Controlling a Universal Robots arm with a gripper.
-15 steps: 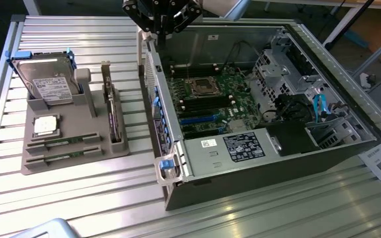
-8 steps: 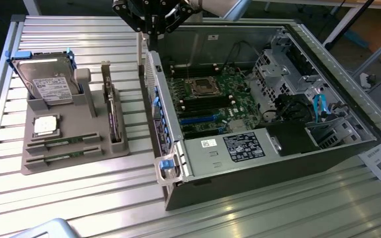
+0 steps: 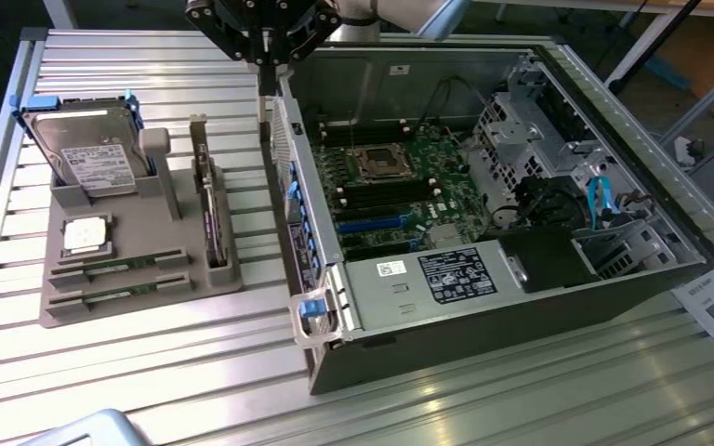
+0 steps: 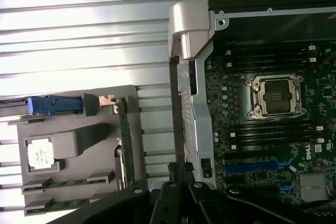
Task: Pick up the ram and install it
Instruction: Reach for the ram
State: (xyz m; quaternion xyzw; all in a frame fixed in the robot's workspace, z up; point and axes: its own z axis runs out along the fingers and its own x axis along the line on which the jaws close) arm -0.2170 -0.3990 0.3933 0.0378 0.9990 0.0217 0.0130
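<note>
Thin green ram sticks sit edge-up in a grey holder (image 3: 146, 242) at the exterior view's left. Two lie in its front slots (image 3: 119, 265) (image 4: 68, 184). A larger expansion card (image 3: 212, 218) (image 4: 125, 140) stands along the holder's side nearest the computer. My gripper (image 3: 267, 63) (image 4: 181, 177) hangs high over the gap between the holder and the open computer case (image 3: 332, 279), above the case's near wall. Its black fingers (image 4: 169, 203) are shut together with nothing between them. Inside the case lies the green motherboard (image 3: 394, 186) (image 4: 262, 145) with dark memory slots beside the processor socket (image 4: 277, 95).
The holder also carries a silver hard drive (image 3: 85, 158) with a blue bracket (image 4: 50, 104) and a small square processor (image 3: 85, 234) (image 4: 40, 155). The case holds a power supply (image 3: 456, 274), drive cages (image 3: 519, 121) and blue cables (image 3: 599, 200). Everything stands on a ribbed metal table (image 3: 146, 372).
</note>
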